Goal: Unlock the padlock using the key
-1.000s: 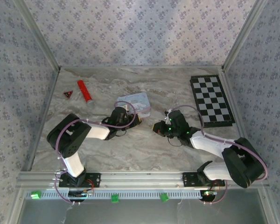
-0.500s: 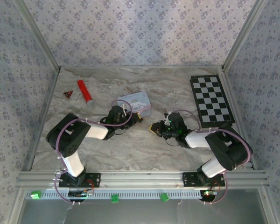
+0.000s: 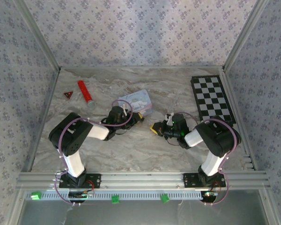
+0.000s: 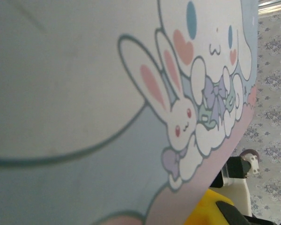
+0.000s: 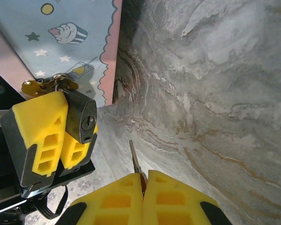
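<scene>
The marble-patterned table (image 3: pixel 131 150) carries a black-and-white chessboard (image 3: pixel 212 101) at its far right, lying flat and well apart from the work at the middle. The one container is a pale blue tin (image 3: pixel 136 100) with a pink edge. Its printed lid is on, so whatever it holds is hidden. In the left wrist view that lid is so close that it runs off the frame on three sides. One yellow left fingertip (image 4: pixel 203 211) is blurred at the bottom edge. Far left on the table lie a red cylinder (image 3: pixel 85 92) and, just beside it, a small red triangle (image 3: pixel 68 94). The left gripper (image 5: pixel 61 129) sits just in front of the tin's near edge, and its yellow fingers are closed around the padlock (image 5: pixel 82 115). They hold this small black block clear of the table with its keyhole facing the right wrist camera. A brass-coloured piece (image 5: pixel 42 86) sticks out above the padlock; it may be the shackle, but the fingers cover too much of it to be sure. The right gripper (image 5: pixel 143 176) has its fingers pressed together on the key (image 5: pixel 135 159). Only the key's thin dark blade shows beyond the tips. The blade points up toward the padlock but stands apart from it, below and right of the keyhole. From the top view both padlock and key are too small to make out.
</scene>
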`<state>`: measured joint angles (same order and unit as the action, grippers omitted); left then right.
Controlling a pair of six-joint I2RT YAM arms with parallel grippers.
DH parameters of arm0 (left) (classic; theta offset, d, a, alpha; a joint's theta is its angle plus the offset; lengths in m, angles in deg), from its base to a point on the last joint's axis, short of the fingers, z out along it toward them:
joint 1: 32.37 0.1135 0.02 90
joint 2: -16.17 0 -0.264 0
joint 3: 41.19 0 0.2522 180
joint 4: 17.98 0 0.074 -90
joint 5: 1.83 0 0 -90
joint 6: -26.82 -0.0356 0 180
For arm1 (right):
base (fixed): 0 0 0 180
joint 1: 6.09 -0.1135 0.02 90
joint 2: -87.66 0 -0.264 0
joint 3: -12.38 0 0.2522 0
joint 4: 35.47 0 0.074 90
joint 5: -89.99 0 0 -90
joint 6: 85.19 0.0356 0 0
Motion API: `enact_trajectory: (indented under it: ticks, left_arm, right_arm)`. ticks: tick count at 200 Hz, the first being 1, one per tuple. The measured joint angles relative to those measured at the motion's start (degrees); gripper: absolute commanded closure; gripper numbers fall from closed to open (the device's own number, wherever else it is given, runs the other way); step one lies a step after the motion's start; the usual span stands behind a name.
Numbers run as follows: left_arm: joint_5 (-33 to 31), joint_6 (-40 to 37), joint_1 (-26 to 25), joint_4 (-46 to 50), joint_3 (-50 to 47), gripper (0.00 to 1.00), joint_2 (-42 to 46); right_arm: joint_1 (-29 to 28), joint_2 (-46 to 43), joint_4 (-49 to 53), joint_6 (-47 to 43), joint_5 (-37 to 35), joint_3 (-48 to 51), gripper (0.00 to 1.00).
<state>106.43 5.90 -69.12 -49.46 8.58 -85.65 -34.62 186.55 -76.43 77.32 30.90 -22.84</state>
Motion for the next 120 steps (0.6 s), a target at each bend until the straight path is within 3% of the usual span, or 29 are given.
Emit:
enact_trajectory:
  ticks: [120]
  left_arm:
    - [0.50, 0.09, 0.00, 0.00, 0.04, 0.91, 0.00]
  right_arm:
    - [1.29, 8.61, -17.25, 7.65, 4.02, 0.09, 1.00]
